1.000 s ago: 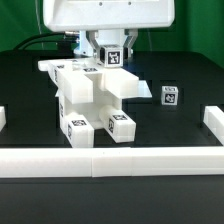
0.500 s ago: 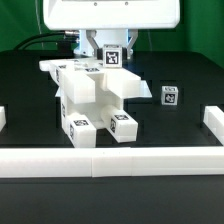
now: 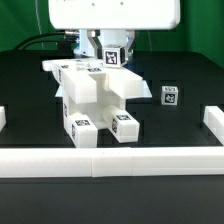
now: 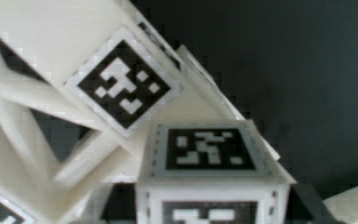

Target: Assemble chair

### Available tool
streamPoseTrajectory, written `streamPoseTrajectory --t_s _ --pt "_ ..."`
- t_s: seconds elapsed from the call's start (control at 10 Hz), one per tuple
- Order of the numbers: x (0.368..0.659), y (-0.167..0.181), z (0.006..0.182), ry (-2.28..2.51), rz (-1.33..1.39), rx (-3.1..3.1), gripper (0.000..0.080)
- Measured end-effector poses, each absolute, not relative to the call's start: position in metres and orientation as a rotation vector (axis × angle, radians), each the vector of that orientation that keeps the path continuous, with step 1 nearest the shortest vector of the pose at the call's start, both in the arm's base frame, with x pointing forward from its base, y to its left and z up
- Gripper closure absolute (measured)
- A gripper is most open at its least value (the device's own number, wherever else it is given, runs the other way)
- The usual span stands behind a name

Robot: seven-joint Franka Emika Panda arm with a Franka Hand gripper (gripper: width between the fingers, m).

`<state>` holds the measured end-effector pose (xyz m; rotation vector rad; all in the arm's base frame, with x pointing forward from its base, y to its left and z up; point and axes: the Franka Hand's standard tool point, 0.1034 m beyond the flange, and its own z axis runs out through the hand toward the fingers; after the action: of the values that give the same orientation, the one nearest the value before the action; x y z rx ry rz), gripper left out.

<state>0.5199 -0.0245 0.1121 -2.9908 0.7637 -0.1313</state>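
The chair (image 3: 95, 98) is a blocky white structure of joined tagged parts, standing mid-table in the exterior view with two tagged feet toward the front wall. My gripper (image 3: 113, 60) hangs over its back top, shut on a tagged white cube (image 3: 113, 55) of the chair. In the wrist view that cube (image 4: 208, 160) fills the space between my gripper's (image 4: 208, 208) dark fingers (image 4: 158, 200), with tags on its top and front faces. Beside it slants a white frame (image 4: 87, 90) carrying a large tag. My fingertips are hidden in the exterior view.
A small loose white tagged block (image 3: 171, 96) lies on the black table to the exterior view's right of the chair. A long low white border wall (image 3: 110, 160) runs along the front, with short wall pieces at the left (image 3: 3, 118) and right (image 3: 212, 120).
The chair structure has shifted slightly toward the exterior view's right, its front feet moving with it. My gripper stays shut on the cube at nearly the same spot.
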Motion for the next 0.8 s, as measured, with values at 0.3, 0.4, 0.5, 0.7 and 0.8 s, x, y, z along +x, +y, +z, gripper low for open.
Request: streamPoseTrajectory --t_s 0.3,0.4,0.5,0.7,0.8 --pt "0.5198 -0.0224 0.1116 1.082 -0.118 -2.867 0.0515" --pt "0.5196 -0.023 0.1113 1.164 -0.113 -2.824 0.0515" --pt "0.5194 -0.0226 0.111 1.239 -0.106 -2.783 0.0515" --pt "0.5195 -0.0212 0.1111 1.399 -0.092 -2.695 0.0515" --pt "0.5197 -0.0213 0.1111 1.401 -0.093 -2.694 0.0515"
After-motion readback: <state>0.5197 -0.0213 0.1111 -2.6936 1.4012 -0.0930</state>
